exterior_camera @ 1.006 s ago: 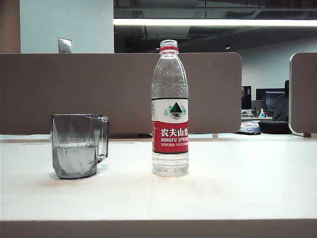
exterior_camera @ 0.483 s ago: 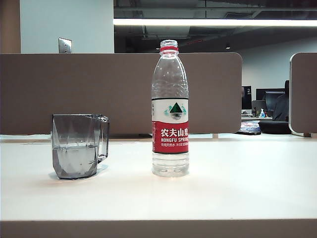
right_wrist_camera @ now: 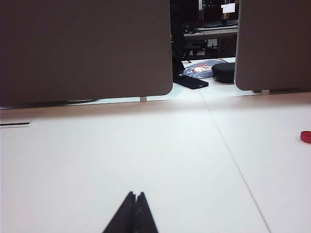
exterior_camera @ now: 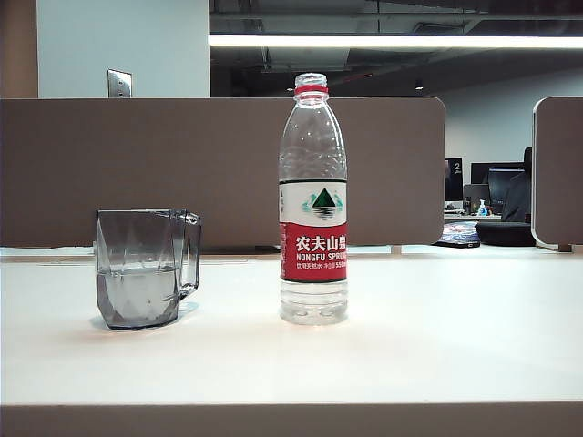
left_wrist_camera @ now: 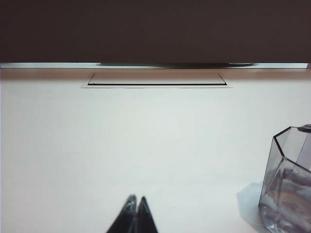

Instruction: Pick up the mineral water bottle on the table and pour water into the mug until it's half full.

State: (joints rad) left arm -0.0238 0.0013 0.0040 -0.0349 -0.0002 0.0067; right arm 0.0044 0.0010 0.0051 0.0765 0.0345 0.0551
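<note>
Surface: wide flat white table (exterior_camera: 437, 355) with a tan front edge, brown partition panels (exterior_camera: 137, 164) behind it, an office beyond.
Left gripper: the left gripper (left_wrist_camera: 135, 200), fingers pressed together and holding nothing, sits low over bare tabletop; neither arm shows in the exterior view.
Right gripper: the right gripper (right_wrist_camera: 135, 195) is likewise pressed shut and empty, low over the table.
Mug: the smoky grey faceted glass mug (exterior_camera: 146, 269) stands on the left side, handle towards the bottle; clear water (exterior_camera: 137, 293) reaches roughly halfway up. It appears in the left wrist view (left_wrist_camera: 287, 184), near that gripper and off to one side.
Bottle: the tall clear plastic mineral water bottle (exterior_camera: 312, 200) with red-and-white label stands upright near the middle, uncapped, well apart from the mug.
Key relation: the bottle's long axis is vertical; neither wrist view shows it, so which arm is nearer cannot be told.
Judgement: the pour looks done.
Hidden: the mug is cut off at the left wrist frame's edge; a small red object (right_wrist_camera: 305, 136), possibly the cap, is cut off in the right wrist view.
</note>
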